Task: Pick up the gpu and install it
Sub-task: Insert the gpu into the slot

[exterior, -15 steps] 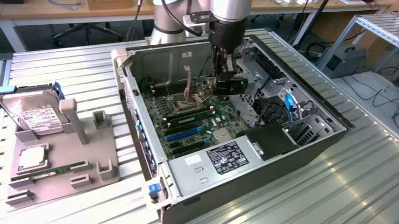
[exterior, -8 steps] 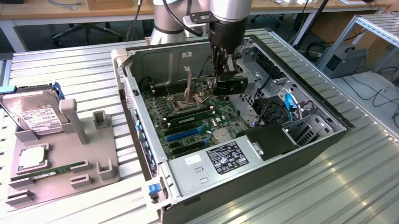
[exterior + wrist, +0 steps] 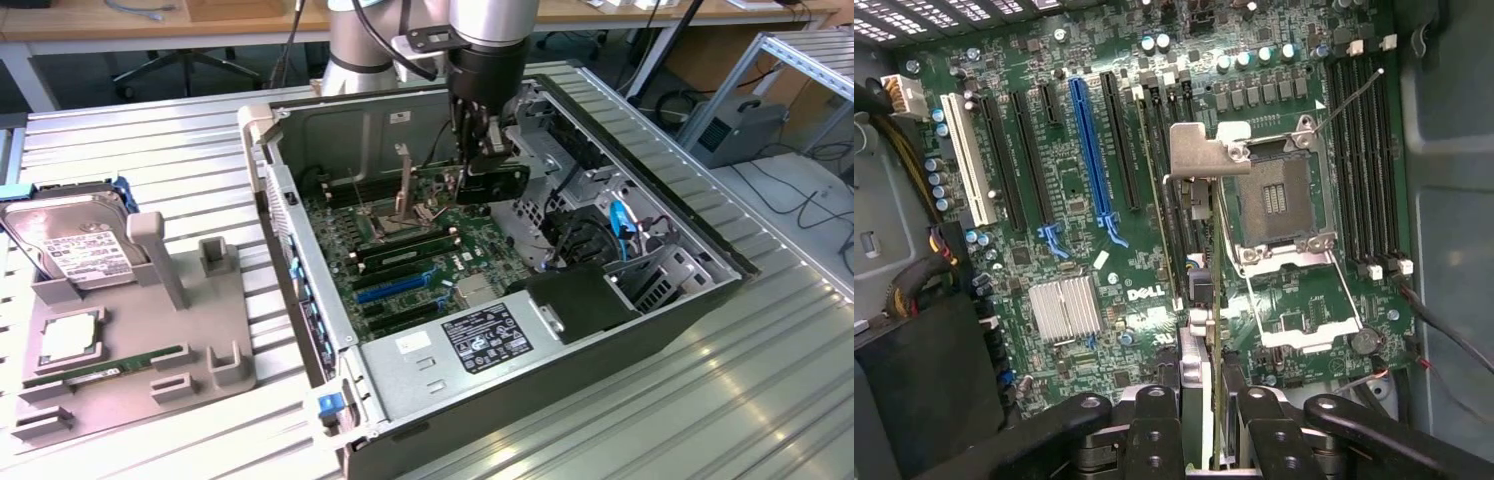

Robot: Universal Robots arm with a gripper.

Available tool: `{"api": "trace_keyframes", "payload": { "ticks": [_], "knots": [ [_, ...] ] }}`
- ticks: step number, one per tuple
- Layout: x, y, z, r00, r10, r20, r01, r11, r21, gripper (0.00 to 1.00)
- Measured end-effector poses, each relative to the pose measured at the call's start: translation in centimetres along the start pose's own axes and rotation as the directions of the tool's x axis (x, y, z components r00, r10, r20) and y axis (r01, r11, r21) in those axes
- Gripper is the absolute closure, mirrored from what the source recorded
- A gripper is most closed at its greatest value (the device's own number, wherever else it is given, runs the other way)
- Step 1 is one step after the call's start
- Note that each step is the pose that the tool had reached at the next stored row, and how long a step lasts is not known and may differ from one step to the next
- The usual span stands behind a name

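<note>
1 thin, dark card, the gpu (image 3: 1192,330), hangs edge-down above the motherboard (image 3: 1069,195) inside the open case (image 3: 334,125), pinched flat between the fingers of your gripper (image 3: 1200,405). Hold it upright and square, run its lower edge parallel to the long black slots (image 3: 1119,140) beside the blue slot (image 3: 1089,150), and press evenly, never at 1 corner. Its bent silvery bracket (image 3: 1206,150) is smooth sheet metal; the motherboard is matte green, the heatsink (image 3: 1064,308) finely ribbed.
</note>
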State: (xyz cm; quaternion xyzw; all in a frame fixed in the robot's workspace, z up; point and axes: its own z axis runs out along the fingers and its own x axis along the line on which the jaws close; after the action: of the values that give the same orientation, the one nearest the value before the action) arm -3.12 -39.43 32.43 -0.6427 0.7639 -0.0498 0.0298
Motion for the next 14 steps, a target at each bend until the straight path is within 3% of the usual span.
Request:
{"api": "trace_keyframes", "payload": {
  "ticks": [14],
  "knots": [
    [0.0,0.0,0.0,0.9958,-0.092,0.0043,0.092,0.9958,0.003,0.73]
  ]
}}
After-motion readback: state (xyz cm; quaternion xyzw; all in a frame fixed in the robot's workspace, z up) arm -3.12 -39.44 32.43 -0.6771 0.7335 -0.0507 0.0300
